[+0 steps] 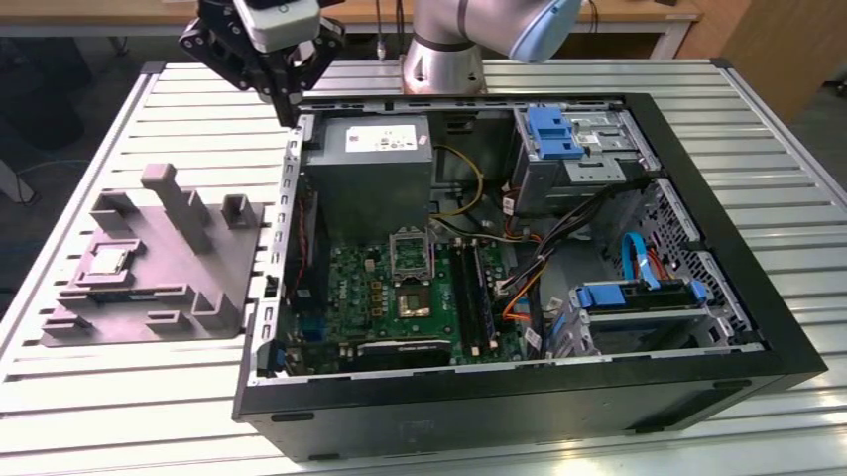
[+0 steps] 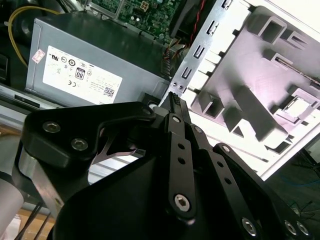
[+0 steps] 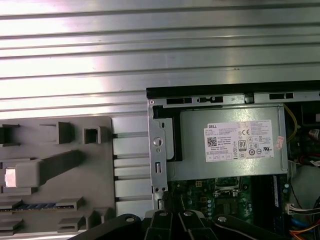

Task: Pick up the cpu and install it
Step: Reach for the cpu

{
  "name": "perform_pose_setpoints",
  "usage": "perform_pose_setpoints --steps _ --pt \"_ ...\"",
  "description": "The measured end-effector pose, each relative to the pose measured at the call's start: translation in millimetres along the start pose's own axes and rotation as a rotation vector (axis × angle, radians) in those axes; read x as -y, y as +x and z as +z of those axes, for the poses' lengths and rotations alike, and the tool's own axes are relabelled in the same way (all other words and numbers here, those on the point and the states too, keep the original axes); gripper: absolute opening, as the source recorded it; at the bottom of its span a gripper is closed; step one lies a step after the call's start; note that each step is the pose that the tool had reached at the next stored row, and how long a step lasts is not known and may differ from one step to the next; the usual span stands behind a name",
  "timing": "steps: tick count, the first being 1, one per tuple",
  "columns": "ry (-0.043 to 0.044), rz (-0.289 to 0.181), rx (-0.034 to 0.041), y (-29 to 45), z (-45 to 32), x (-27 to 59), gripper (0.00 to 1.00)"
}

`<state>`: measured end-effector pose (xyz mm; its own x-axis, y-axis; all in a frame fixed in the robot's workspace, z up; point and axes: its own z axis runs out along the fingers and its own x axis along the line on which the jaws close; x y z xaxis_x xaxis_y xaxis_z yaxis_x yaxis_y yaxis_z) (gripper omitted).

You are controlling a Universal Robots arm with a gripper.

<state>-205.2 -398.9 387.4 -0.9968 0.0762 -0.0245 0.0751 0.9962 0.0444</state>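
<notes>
The cpu (image 1: 109,261) is a small pale square lying in a recess of the grey plastic holder block (image 1: 185,268), on the exterior view's left beside the open computer case. In the second wrist view the cpu (image 2: 296,106) shows as a shiny square on the holder block (image 2: 260,65). My gripper (image 1: 286,105) hangs above the case's back left corner, well away from the cpu. Its fingers meet at the tip (image 2: 173,97), shut with nothing between them. The silver socket frame (image 1: 409,255) with a dark centre sits on the green motherboard (image 1: 384,297).
The grey power supply (image 1: 371,169) fills the case's back left (image 3: 225,145). Blue drive bays (image 1: 562,134) and cables (image 1: 636,263) crowd the exterior view's right side. The black case wall (image 1: 530,392) stands around the board. The slatted metal table (image 1: 133,397) carries everything.
</notes>
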Motion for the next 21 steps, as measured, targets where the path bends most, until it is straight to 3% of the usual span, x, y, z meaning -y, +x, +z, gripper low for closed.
perform_pose_setpoints --steps 21 --pt "0.0000 0.000 0.0000 8.9 2.0 0.8 0.11"
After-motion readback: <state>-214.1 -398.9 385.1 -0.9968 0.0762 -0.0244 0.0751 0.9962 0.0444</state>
